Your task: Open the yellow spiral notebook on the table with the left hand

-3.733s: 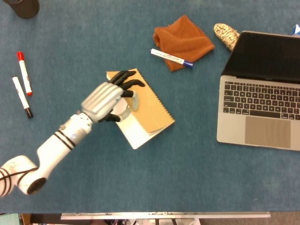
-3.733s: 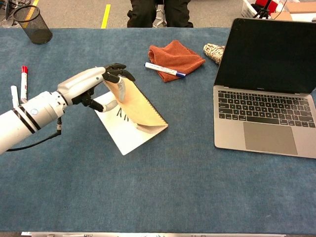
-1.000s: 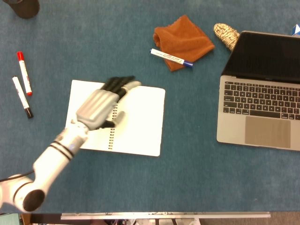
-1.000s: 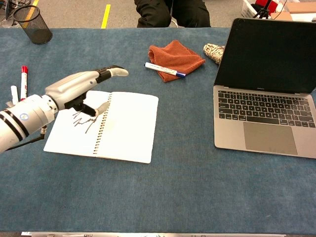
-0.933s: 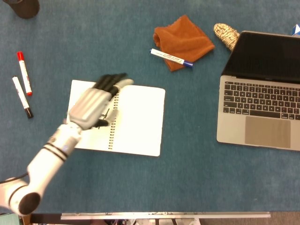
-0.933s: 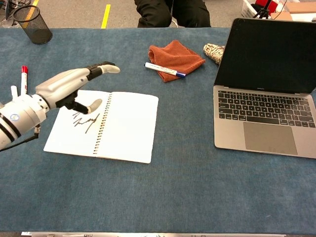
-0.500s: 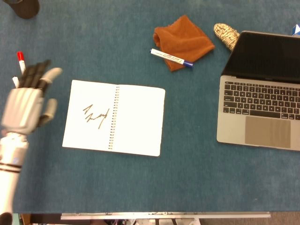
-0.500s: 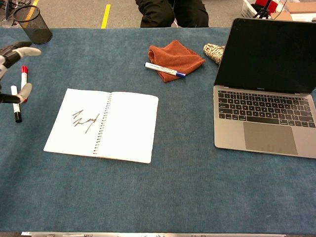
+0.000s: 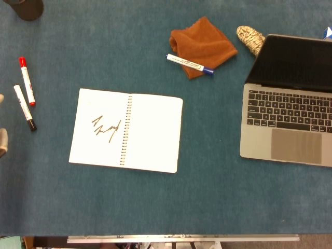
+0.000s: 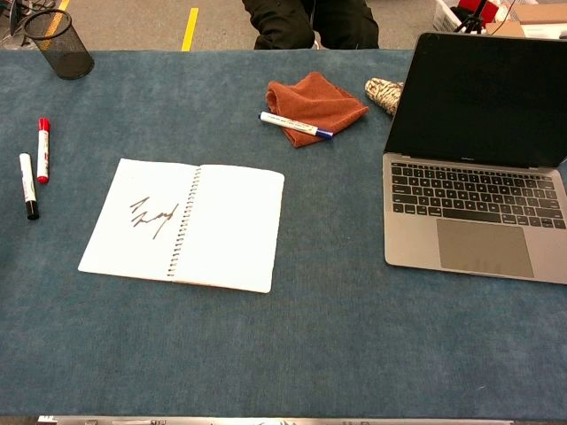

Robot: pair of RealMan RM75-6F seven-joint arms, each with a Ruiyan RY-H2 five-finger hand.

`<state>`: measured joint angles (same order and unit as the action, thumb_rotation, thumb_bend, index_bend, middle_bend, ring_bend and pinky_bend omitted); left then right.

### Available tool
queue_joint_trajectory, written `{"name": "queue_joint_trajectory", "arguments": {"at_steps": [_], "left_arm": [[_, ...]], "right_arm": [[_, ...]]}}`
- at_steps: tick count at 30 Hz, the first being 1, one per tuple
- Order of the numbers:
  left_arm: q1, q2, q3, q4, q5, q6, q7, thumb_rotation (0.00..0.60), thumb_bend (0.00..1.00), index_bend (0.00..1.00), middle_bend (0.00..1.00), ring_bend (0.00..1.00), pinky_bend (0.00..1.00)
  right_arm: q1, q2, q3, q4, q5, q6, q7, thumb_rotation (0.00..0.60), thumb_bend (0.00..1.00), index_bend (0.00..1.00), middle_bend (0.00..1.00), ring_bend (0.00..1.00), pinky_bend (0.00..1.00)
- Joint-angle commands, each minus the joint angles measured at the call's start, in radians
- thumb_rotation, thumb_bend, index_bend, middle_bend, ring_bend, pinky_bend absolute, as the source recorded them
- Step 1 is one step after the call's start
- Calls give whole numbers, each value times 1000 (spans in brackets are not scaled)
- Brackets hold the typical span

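- Fingers [image 9: 2, 140] of the left hand barely show at the head view's left edge; their pose is unclear.
- Left hand has withdrawn from beside the open notebook [image 9: 126, 130] [image 10: 184, 223].
- Chest view shows no hand.

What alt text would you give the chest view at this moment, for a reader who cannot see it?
A white-paged spiral notebook lies open flat on a blue cloth-covered table, a dark scribble on its left page, with no robot hand in this view. To its left lie a red-capped marker and a black-capped marker; to its right an open silver laptop.
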<state>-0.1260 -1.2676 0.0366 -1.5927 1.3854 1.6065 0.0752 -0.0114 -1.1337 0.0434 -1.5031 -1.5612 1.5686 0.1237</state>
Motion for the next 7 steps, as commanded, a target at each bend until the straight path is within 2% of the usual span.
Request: {"name": "queue_joint_trajectory", "arguments": {"at_steps": [1, 7], "left_arm": [[16, 12, 3, -12, 15, 8, 5, 600, 467, 168, 43, 0, 0], [35, 3, -8, -6, 24, 10, -7, 600, 467, 172, 46, 0, 0]], "right_arm": [[3, -2, -1, 1, -3, -2, -1, 600, 193, 158, 209, 101, 178], [11, -2, -1, -4, 3, -20, -11, 600, 193, 158, 209, 101, 178]]}}
